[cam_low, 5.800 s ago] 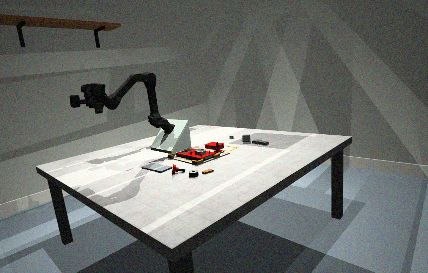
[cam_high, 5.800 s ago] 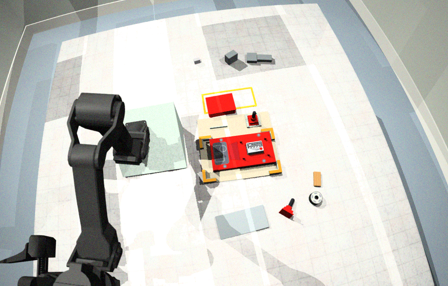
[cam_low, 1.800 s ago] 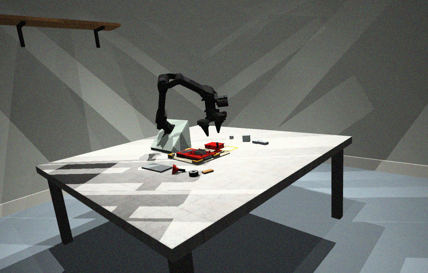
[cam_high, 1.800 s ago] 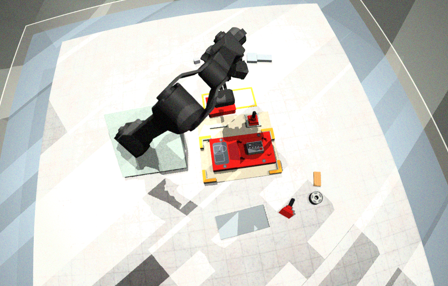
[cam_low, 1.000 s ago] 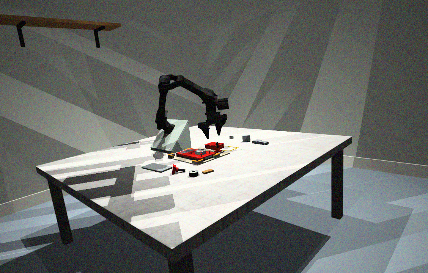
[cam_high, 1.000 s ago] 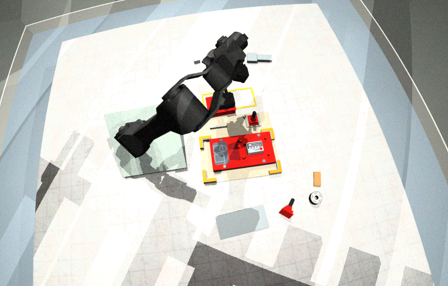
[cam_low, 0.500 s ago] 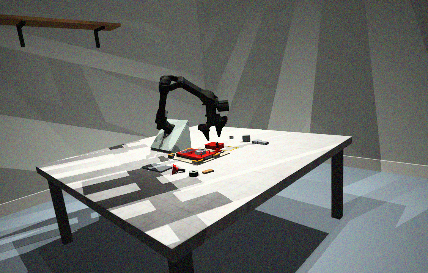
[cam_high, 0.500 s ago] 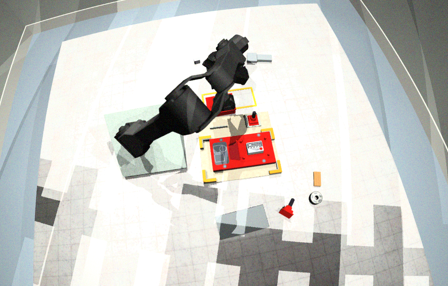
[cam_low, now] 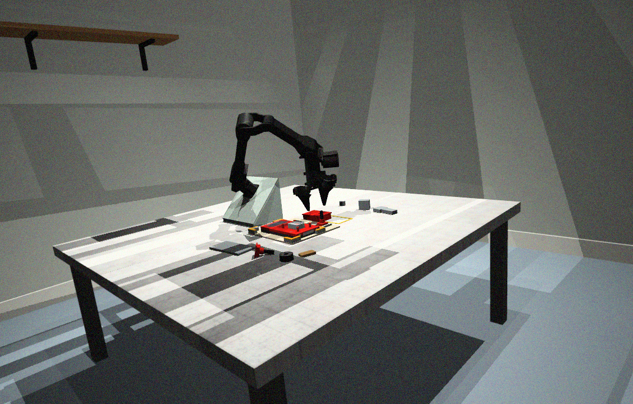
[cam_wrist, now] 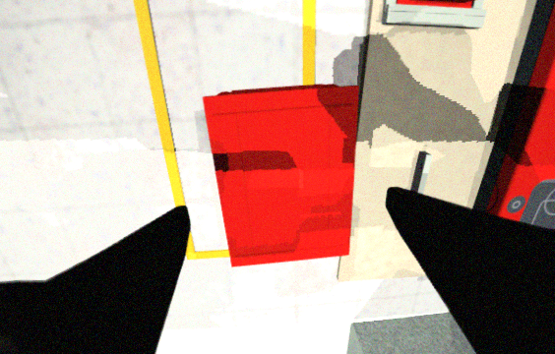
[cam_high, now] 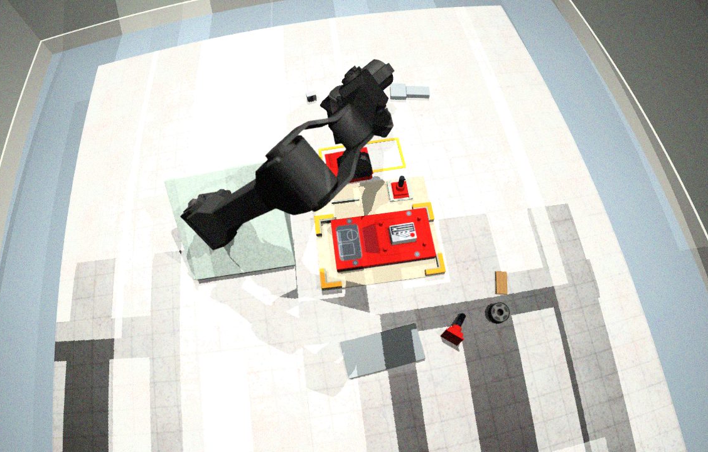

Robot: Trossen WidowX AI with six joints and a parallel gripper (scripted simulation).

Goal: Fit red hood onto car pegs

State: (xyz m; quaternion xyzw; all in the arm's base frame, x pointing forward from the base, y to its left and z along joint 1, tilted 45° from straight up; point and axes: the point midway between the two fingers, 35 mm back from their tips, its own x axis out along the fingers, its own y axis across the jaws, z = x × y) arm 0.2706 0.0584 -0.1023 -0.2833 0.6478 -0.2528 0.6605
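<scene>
The red hood lies flat on the table at one end of a yellow outlined rectangle, its long axis along that outline, beside the jig holding the chassis. The gripper hangs above it, fingers spread wide and empty, one on each side of the hood. The outline's other half shows bare table.

Grey walls, wood shelf

Below the open claw, the hood presents a smooth, uniform red plastic-like shell with a low sheen. The claw fingers appear matt black. Beside the hood, the table shows a pale, faintly speckled, tiled matt surface; the yellow outline looks flat, painted.
</scene>
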